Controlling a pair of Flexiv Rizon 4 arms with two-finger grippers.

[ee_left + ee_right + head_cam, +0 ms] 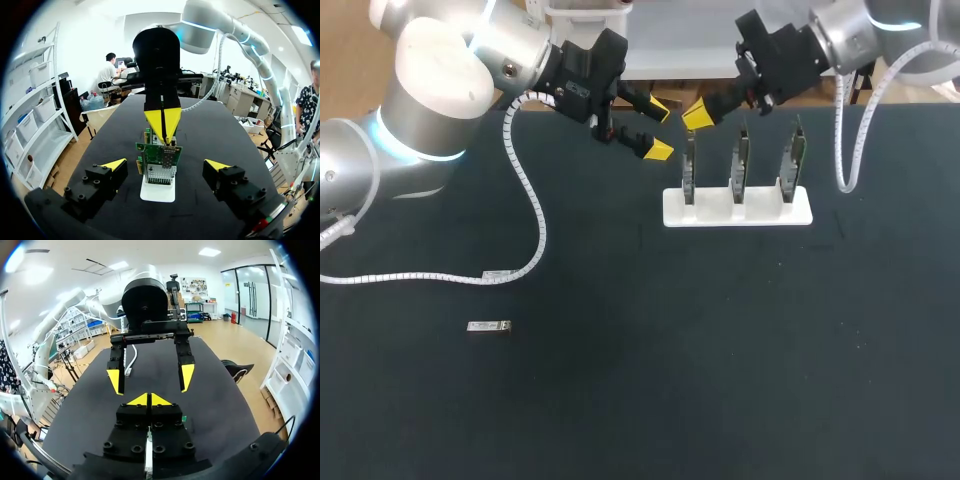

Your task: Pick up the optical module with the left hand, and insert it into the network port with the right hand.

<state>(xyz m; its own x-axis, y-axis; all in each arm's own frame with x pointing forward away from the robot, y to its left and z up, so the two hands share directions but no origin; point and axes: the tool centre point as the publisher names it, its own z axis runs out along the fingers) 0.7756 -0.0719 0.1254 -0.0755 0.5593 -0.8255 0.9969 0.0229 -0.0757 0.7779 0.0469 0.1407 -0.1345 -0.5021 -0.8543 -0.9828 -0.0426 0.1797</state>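
Note:
The optical module (488, 326), a small silver bar, lies on the black table at the front left, far from both grippers. My left gripper (659, 128) hangs open and empty just left of the white stand (737, 206), which holds three upright network cards (741, 160). My right gripper (698, 115) is shut and empty above the leftmost card, facing the left one. In the left wrist view the nearest card (159, 162) stands ahead of the open left gripper (166, 165), under the right gripper (163, 120). In the right wrist view the right gripper (149, 399) points at the left gripper (151, 378).
A white corrugated cable (525, 190) from my left arm loops over the table's left side, near the module. Another cable (850, 150) hangs from my right arm beside the stand. The black table (720, 350) stretches bare across the front and right.

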